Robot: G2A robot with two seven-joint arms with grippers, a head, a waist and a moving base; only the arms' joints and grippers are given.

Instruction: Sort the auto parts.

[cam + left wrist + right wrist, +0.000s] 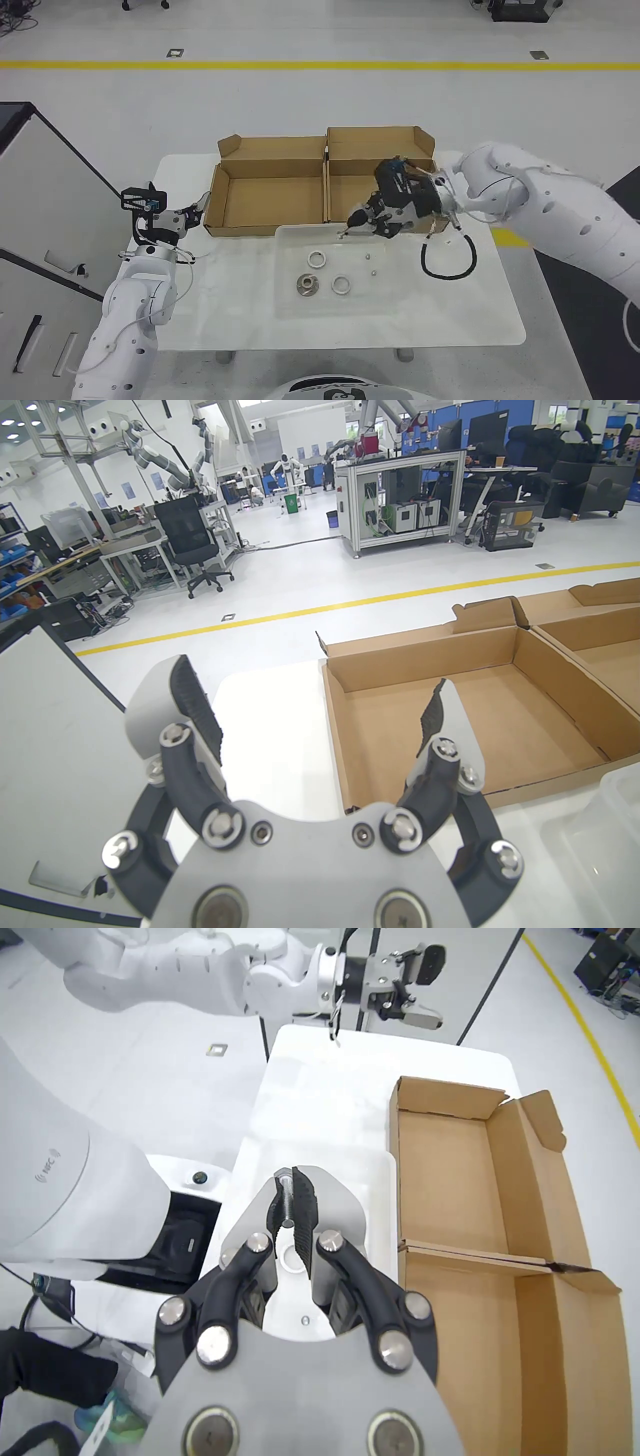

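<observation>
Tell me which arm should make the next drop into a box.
Right. The right gripper is shut on a bolt, over the clear tray beside the cardboard boxes. The left gripper is open and empty, by the table's edge.

Readable text: none on the table's things.
Posters (129,490): blue sheets in the room behind, print too small to read.
Floor line (320,65): plain yellow stripe, a marking with no letters or numbers.

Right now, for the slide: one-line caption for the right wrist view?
Right gripper shut on a threaded bolt over the clear tray, two open cardboard boxes alongside.
</observation>
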